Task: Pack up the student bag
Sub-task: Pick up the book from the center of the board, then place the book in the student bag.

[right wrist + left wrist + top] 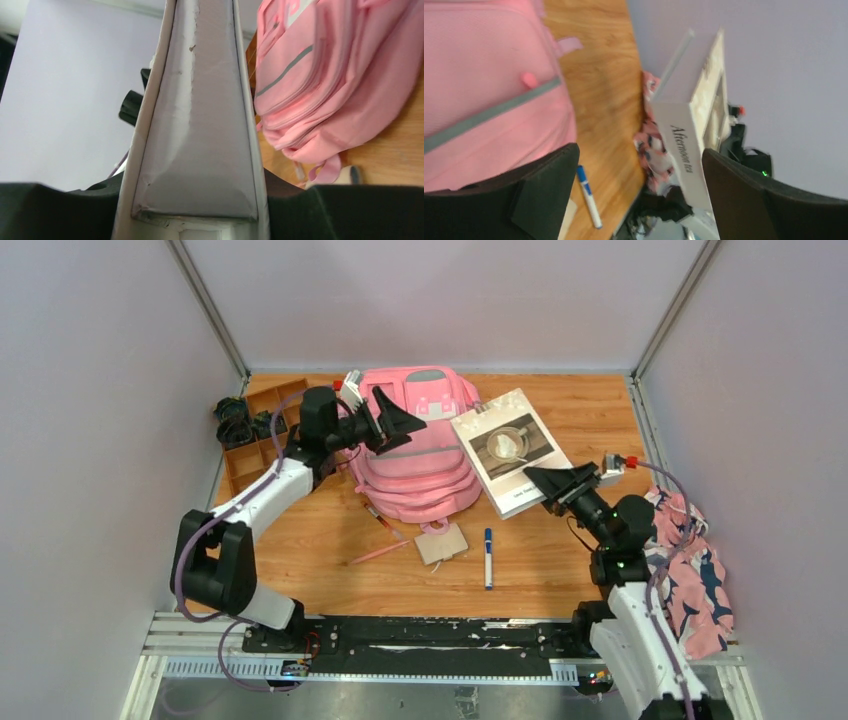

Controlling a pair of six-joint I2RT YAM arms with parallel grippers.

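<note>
Right gripper (548, 482) is pinching the thick white book (508, 445) just right of the big pink fabric backpack (425, 475). Left gripper (398, 423) hangs over the backpack, jaws spread wide.

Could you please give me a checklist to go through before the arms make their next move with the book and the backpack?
1. Right hand shut on the book: ok, the book's edge sits in its grip.
2. Left hand open and empty: ok.
3. Left hand above the backpack, apart from the book: ok.
4. Backpack opening wide enough for the book: cannot tell, no gap shows.
5. Marker packed: not ok, it lies on the table.
</note>
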